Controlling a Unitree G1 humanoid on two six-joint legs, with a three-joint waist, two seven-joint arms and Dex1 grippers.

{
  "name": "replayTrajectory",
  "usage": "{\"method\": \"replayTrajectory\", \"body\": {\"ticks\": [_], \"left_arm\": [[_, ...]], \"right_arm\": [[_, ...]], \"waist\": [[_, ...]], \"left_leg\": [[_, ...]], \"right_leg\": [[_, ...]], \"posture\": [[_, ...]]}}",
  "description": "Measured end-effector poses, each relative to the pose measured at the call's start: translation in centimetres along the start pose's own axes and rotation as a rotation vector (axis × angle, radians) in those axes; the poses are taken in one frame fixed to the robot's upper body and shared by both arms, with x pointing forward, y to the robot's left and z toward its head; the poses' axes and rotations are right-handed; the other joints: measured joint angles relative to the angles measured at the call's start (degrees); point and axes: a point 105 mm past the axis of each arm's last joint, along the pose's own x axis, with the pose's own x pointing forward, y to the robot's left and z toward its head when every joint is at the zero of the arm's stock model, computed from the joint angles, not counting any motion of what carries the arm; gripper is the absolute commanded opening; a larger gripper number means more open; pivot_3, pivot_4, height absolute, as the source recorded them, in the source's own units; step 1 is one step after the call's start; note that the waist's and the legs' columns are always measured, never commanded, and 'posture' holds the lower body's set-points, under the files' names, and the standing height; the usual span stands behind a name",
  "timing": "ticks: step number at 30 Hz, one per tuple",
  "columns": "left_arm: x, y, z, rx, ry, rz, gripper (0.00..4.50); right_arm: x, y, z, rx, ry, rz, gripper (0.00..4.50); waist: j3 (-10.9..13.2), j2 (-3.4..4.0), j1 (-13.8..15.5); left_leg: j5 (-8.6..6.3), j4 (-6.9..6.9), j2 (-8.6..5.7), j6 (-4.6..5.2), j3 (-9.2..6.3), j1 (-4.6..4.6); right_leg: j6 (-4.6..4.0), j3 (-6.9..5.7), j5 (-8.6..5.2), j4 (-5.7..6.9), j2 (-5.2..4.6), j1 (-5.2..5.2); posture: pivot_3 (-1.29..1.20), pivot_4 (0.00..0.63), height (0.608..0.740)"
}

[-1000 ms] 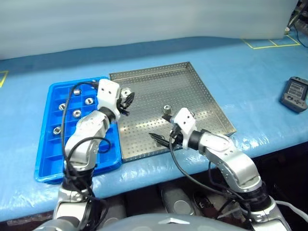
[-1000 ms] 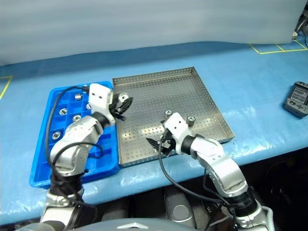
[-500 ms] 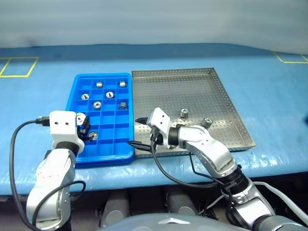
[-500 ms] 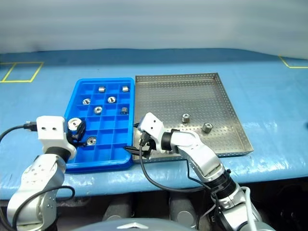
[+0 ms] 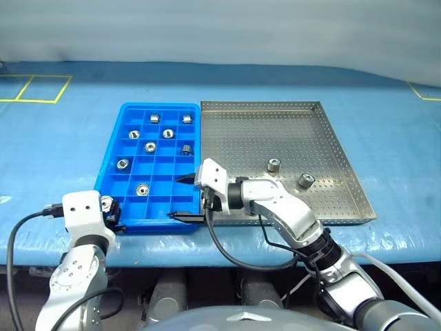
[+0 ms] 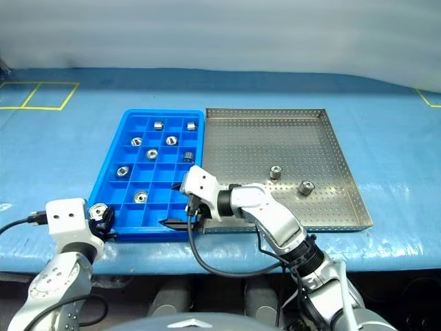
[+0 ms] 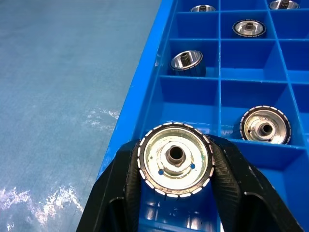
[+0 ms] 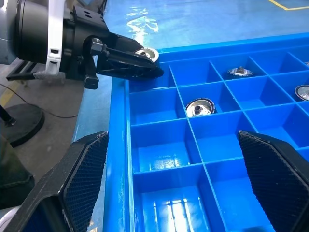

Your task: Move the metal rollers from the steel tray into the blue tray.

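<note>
**benchrat:** So where's the roller at? I see it pinched between the left gripper's two black fingers, hanging over the near-left corner of the blue tray, right about on the rim. Eight rollers sit in compartments already, and two more are left on the steel tray, well apart from the grippers.

**torque_tom:** Yep, left one is clamped on it, flat face toward the wrist camera. The right gripper is spread wide with nothing in it, pointing sideways over the near edge of the blue tray close to the seam between the trays.

**benchrat:** How would you drop it well?

**torque_tom:** I'd nudge it inward so it's fully over an empty cell, not the wall or rim, keep it low, then let go gently. Released where it is now, it could tip off the outer edge onto the blue table cover.

**benchrat:** Anything you can't make out?

**torque_tom:** The cell directly under the roller is hidden by the fingers, so I can't tell exactly which compartment it lines up with. It hangs low, though.
</note>
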Motion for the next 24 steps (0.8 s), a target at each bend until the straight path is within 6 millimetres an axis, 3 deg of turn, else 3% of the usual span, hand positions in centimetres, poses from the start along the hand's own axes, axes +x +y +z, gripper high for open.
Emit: {"method": "replayTrajectory", "body": {"ticks": [5, 6, 13, 18, 24], "left_arm": [[0.2, -1.0, 0.4, -0.019, -0.006, -0.058, 4.38], [0.3, -1.1, 0.6, -0.017, -0.015, -0.069, 4.45], [1.6, -2.6, 3.6, 0.056, -0.128, -0.166, 4.45], [2.1, -4.9, 5.5, 0.123, -0.214, -0.315, 4.45], [3.3, -9.6, 7.4, 0.241, -0.284, -0.581, 4.45]], "right_arm": [[-0.2, 0.0, -0.3, 0.006, 0.008, -0.013, 4.5], [-0.3, 0.0, -0.4, 0.009, 0.008, -0.019, 4.5], [-2.2, -0.8, -1.1, 0.051, 0.017, -0.149, 4.5], [-4.5, -1.8, -2.1, 0.091, 0.041, -0.284, 4.5], [-7.5, -1.6, -3.7, 0.144, 0.094, -0.423, 4.5]], "waist": [[0.0, 0.0, -0.01], [0.0, 0.0, -0.02], [-0.01, 0.0, -0.88], [-0.01, 0.0, -2.27], [-0.01, 0.0, -4.51]], "left_leg": [[0.0, -0.02, 0.01, 0.0, 0.0, -0.01], [0.0, -0.02, 0.01, 0.0, 0.01, 0.0], [0.0, -0.01, 0.0, -0.01, 0.07, -0.01], [-0.01, -0.04, 0.0, -0.01, 0.08, -0.02], [-0.01, -0.01, -0.01, -0.01, 0.12, -0.03]], "right_leg": [[-0.02, 0.0, -0.01, 0.0, 0.01, -0.02], [-0.02, 0.0, -0.01, 0.0, 0.01, -0.02], [-0.02, 0.02, -0.01, -0.02, -0.02, -0.02], [-0.02, 0.02, -0.01, -0.03, -0.03, -0.03], [-0.01, 0.07, -0.01, -0.03, -0.04, -0.01]], "posture": [[0.16, 0.15, 0.74], [0.15, 0.15, 0.74], [0.04, 0.15, 0.74], [-0.03, 0.15, 0.74], [-0.13, 0.15, 0.74]]}}
